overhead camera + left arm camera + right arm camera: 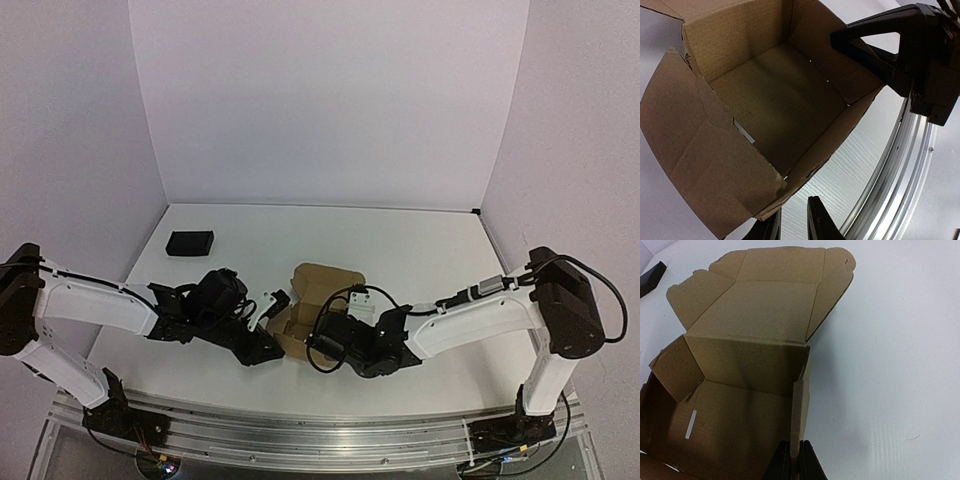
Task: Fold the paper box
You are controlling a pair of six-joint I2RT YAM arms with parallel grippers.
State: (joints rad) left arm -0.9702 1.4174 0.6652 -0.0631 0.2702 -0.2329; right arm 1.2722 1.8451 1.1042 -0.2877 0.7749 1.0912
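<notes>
Holding a half-formed paper box (322, 285) on the white desk (420, 240) — one arm at each side of it.
Item: plain brown cardboard, open upward, walls raised, lid panel with its tabs spread beyond the box's far wall. Right fingers (810, 467) are closed on the box's near right wall, with the cardboard pinched between them. Left fingers (821, 226) sit at the box's near left corner with a narrow gap between them; whether they grip the edge cannot be told. Small black rectangular object (189, 243) — well apart, to the far left of the box.
</notes>
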